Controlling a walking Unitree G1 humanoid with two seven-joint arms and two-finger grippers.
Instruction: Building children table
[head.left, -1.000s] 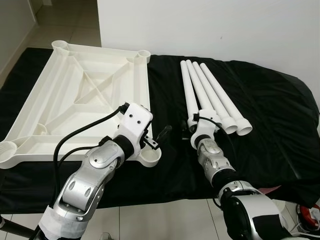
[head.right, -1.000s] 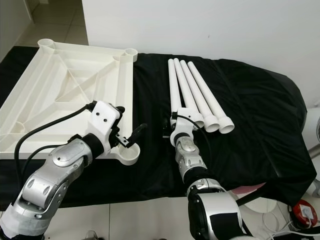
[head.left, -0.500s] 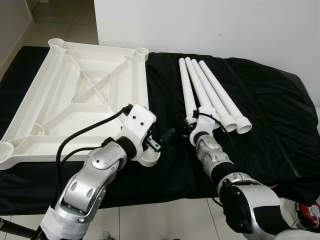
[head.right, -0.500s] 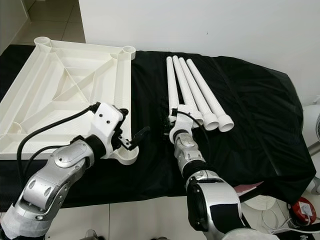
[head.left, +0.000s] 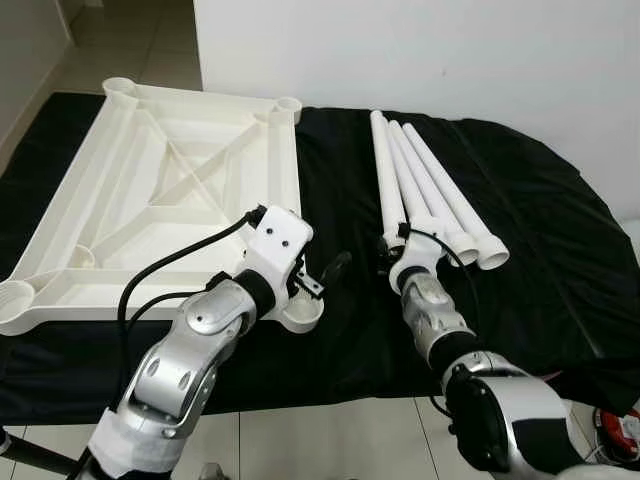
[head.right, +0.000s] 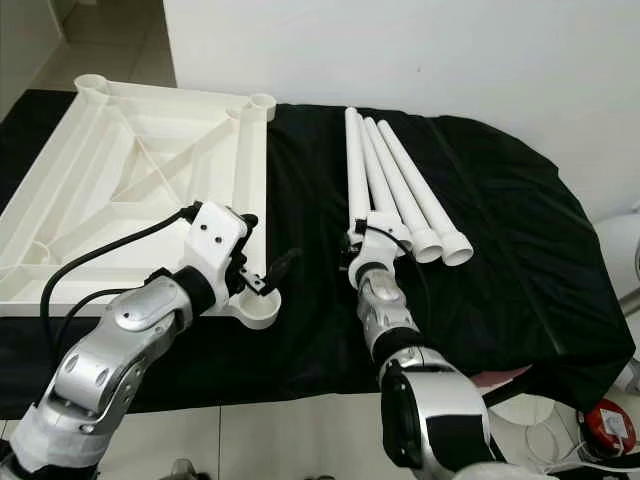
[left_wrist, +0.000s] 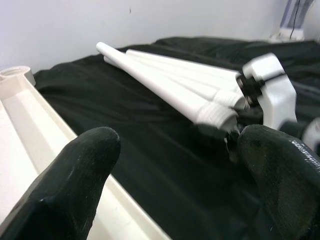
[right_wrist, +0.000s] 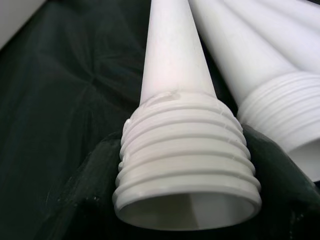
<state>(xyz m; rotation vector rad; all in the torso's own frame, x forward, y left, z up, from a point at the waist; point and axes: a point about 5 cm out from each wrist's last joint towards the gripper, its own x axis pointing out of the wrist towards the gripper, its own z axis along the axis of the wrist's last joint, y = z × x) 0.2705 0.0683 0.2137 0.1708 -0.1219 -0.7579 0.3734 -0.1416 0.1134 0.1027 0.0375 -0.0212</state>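
Ribbed white plastic tabletop is lying upside down at the black cloth's left edge. Right gripper is clamping a tapered leg's threaded end; left gripper is hovering spread wide by a round corner socket.

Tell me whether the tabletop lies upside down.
Upside down: the tabletop shows its ribbed underside and open corner sockets facing up on the black cloth.

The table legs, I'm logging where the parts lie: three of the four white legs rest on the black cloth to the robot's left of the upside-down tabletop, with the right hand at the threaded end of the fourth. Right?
One thing is wrong: the white legs lie to the robot's right of the upside-down tabletop, as the left eye view shows. Three do rest on the black cloth, and the right hand is at the threaded end of the fourth.
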